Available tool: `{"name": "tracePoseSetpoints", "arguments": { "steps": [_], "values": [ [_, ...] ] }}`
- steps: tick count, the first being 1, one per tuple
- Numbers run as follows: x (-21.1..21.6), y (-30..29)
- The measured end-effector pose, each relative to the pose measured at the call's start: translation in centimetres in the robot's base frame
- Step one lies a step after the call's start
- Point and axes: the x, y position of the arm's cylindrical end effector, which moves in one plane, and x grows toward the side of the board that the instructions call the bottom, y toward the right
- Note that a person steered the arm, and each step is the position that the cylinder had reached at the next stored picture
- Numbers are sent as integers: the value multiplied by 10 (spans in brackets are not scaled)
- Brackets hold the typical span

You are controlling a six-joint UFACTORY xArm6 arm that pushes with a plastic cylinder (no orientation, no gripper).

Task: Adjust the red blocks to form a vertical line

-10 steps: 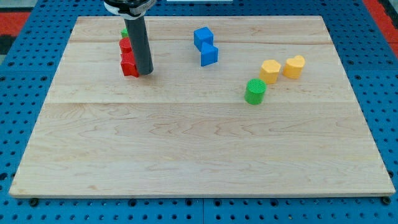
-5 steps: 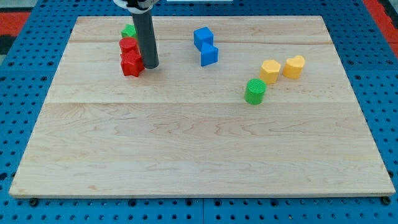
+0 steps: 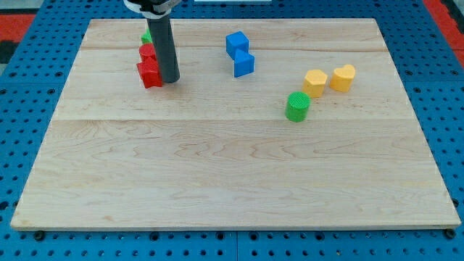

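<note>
Camera view: my tip (image 3: 170, 80) sits on the wooden board (image 3: 232, 174), touching the right side of the lower red block (image 3: 149, 73); it's a bare rod, holds nothing. Upper red block (image 3: 147, 52) is just above the lower one, partly hidden by the rod. Green block (image 3: 146, 35) behind the rod is mostly hidden, shape unclear. Well apart to the right: 1 blue cube, 1 blue triangular block, 2 yellow blocks (image 3: 315, 82) (image 3: 343, 77), 1 green cylinder (image 3: 297, 106). Count: 2 red, 2 blue, 2 yellow, 2 green.
</note>
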Motion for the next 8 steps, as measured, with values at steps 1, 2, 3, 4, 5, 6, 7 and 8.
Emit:
{"name": "tracePoseSetpoints", "arguments": {
  "steps": [1, 2, 3, 4, 5, 6, 7, 8],
  "values": [
    [-1, -2],
    [-1, -9],
    [-1, -12],
    [-1, -11],
    [-3, -7],
    [-8, -5],
    [-9, -5],
    [-8, 0]
  ]
}}
